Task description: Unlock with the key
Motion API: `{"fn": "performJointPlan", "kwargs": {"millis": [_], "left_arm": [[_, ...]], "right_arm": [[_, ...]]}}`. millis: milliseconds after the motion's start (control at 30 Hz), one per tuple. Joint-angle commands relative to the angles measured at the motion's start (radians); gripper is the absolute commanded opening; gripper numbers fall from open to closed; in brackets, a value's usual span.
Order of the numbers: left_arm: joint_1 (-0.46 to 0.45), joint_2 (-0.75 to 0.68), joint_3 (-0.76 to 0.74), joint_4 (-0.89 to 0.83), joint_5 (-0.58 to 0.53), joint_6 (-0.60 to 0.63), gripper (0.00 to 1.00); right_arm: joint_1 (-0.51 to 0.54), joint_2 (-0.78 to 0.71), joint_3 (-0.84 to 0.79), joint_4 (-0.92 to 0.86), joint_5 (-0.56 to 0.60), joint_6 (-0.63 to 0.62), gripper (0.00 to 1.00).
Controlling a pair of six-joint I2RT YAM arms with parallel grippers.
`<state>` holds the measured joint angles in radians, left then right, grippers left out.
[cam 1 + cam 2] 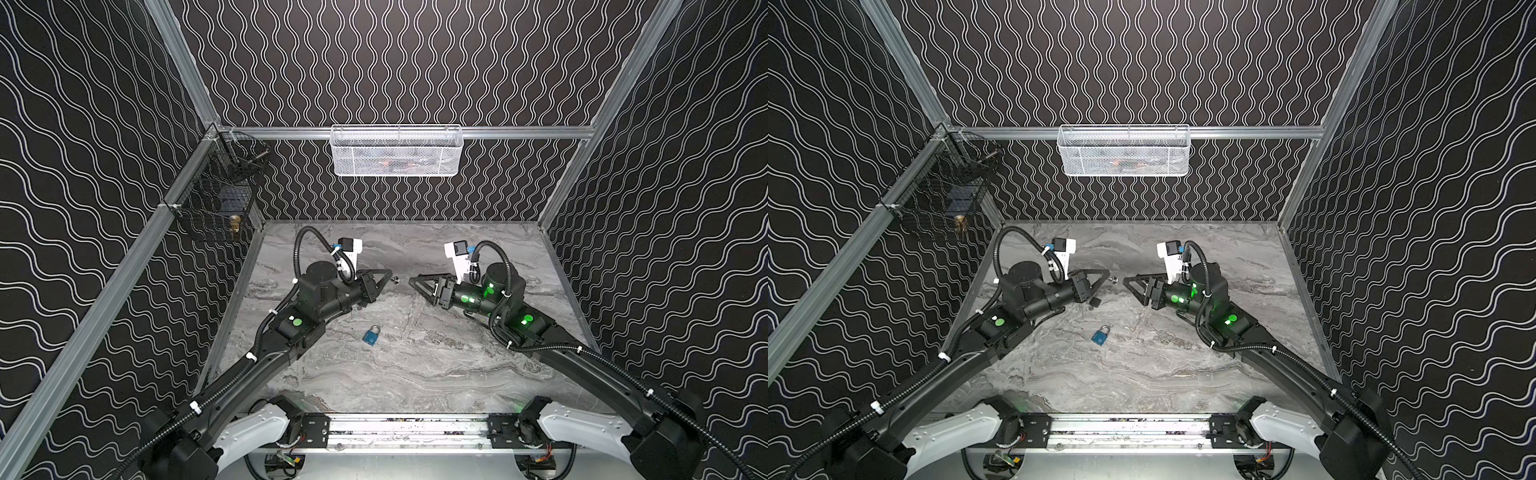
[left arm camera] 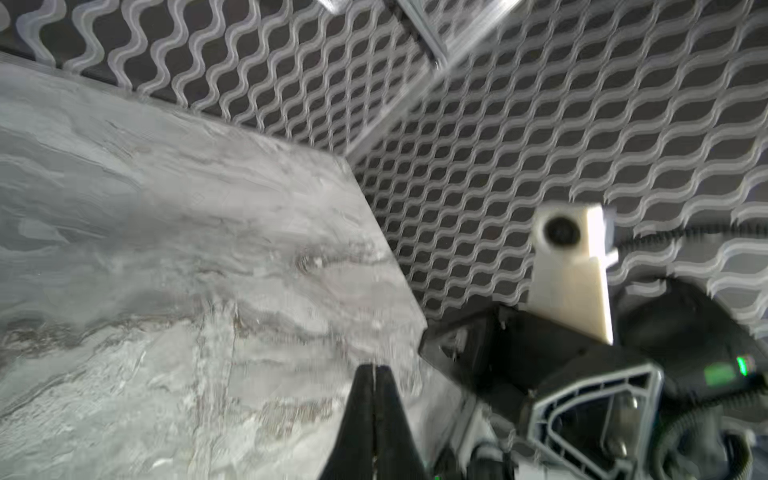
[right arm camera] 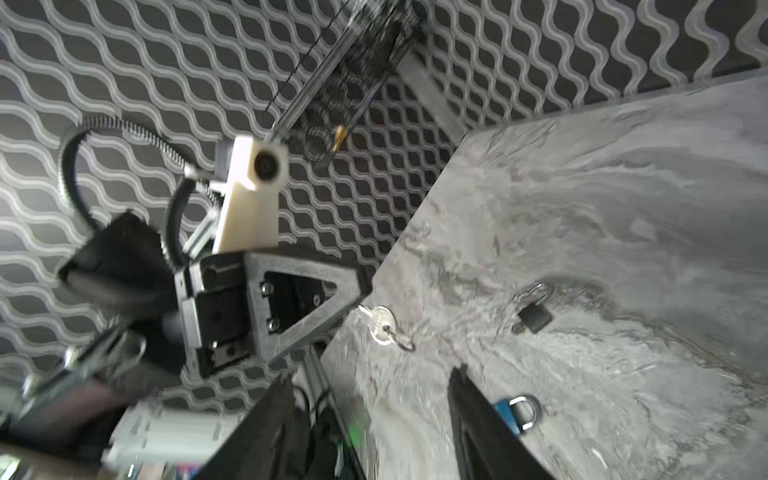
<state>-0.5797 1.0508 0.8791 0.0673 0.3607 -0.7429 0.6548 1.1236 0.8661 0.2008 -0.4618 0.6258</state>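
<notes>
One key (image 3: 382, 328) is held by its blade in the left gripper (image 3: 356, 306), whose fingers are pressed together on it. Its bow is pointed at the right gripper (image 3: 370, 376), whose fingers are parted. Two padlocks are counted on the table (image 1: 436, 365): one blue padlock (image 1: 371, 336) and one dark padlock (image 3: 534, 313).

No lettering seems legible anywhere (wrist views are blurred).

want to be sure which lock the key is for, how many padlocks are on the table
2. A blue padlock lies on the table between the arms; a dark padlock lies apart from it, clear in the right wrist view. The black wire basket may hide more.
</notes>
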Motion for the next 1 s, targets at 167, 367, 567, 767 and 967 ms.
{"fn": "performJointPlan", "kwargs": {"millis": [167,367,567,767,967], "left_arm": [[0.003,0.024,0.051,-0.096,0.139,0.176,0.0],[0.003,0.033,0.059,-0.098,0.162,0.196,0.0],[0.005,0.046,0.072,-0.108,0.169,0.207,0.0],[0.004,0.052,0.088,-0.119,0.167,0.22,0.0],[0.005,0.061,0.097,-0.11,0.179,0.216,0.0]], "right_arm": [[-0.058,0.078,0.014,0.061,-0.283,-0.045,0.59],[-0.059,0.118,0.013,0.14,-0.359,-0.028,0.56],[-0.057,0.151,0.016,0.186,-0.406,-0.01,0.48],[-0.057,0.166,0.001,0.229,-0.45,0.003,0.38],[-0.058,0.179,0.007,0.235,-0.473,0.002,0.32]]}}
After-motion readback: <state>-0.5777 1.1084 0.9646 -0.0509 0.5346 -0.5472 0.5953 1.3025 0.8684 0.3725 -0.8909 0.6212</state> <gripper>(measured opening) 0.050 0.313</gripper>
